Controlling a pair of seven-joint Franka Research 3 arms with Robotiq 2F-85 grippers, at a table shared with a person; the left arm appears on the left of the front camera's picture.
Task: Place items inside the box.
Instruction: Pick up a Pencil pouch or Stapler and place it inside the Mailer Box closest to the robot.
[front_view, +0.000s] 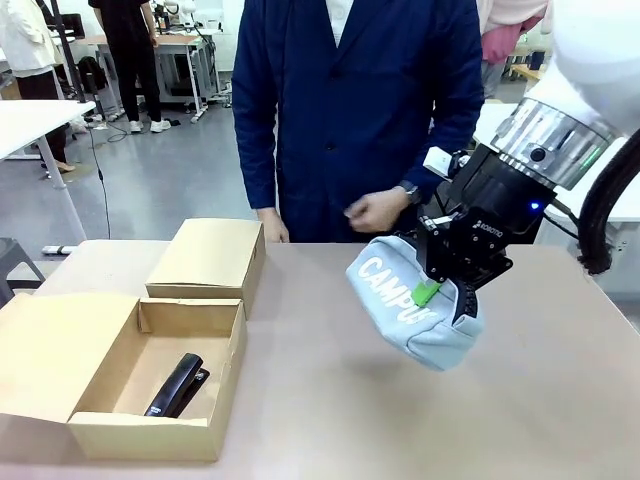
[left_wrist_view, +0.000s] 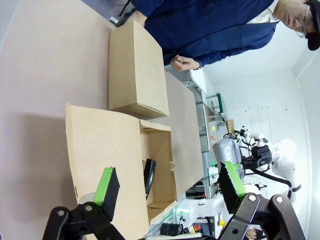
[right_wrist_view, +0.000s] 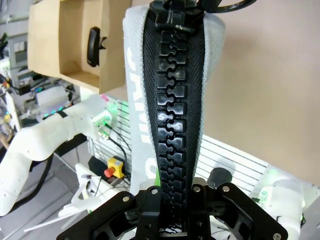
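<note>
Roughly right of the table's (front_view: 330, 430) middle, the right gripper (front_view: 441, 291) hangs in the air with its jaws clamped on a grey pencil case (front_view: 395, 300). The case is clear of the tabletop and tilted, with a soft shadow under it. White lettering runs along its side, and the letters "CAMPU" can be read. In the right wrist view the case's black zip (right_wrist_view: 172, 100) runs straight up from between the closed fingers, with grey fabric on either side.

At the table's near left corner sits the box (front_view: 140, 438), long, shallow and plain brown. Its wide flap lid is folded open and lies flat to the left. A black stapler (front_view: 175, 385) lies inside on the box floor, angled, towards the right wall. Just behind this box stands a smaller box (front_view: 205, 258), brown cardboard with its lid shut.

The left gripper (left_wrist_view: 169, 184) shows in the left wrist view. Its green-padded fingers stand wide apart with nothing between them, over the open flap of the long box.

A person (front_view: 350, 100) in a dark blue coat stands at the far side of the table. One hand (front_view: 375, 212) is loosely curled just behind the held case, near the right gripper and apart from it.
</note>
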